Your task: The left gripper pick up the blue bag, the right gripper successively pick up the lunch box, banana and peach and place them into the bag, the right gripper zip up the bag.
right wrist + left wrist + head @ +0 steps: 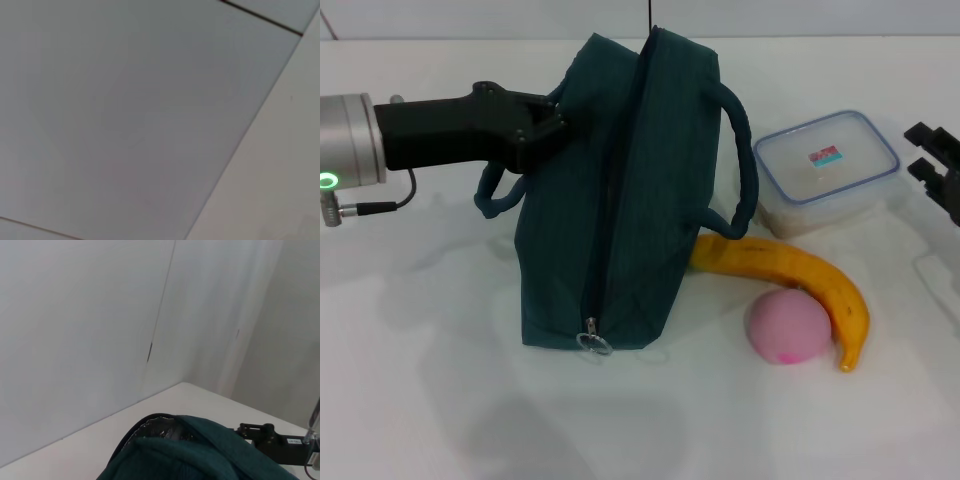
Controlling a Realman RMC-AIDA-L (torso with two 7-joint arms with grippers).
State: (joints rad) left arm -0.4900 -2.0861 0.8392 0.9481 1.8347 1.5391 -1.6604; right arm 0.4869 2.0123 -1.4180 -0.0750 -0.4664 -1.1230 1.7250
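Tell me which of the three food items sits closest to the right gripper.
The lunch box, near the right gripper; the banana and peach lie nearer the front.

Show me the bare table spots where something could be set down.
Free: the table in front of the blue bag, and below the left claw. Crowded: right of the bag, where lunch box, banana and peach cluster.

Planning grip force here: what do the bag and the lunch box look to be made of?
The bag looks like soft woven fabric, matte teal: it sags and creases, and the left wrist view shows a silvery lining. The lunch box looks like hard translucent plastic, glossy, with a blue-edged clip-on lid.
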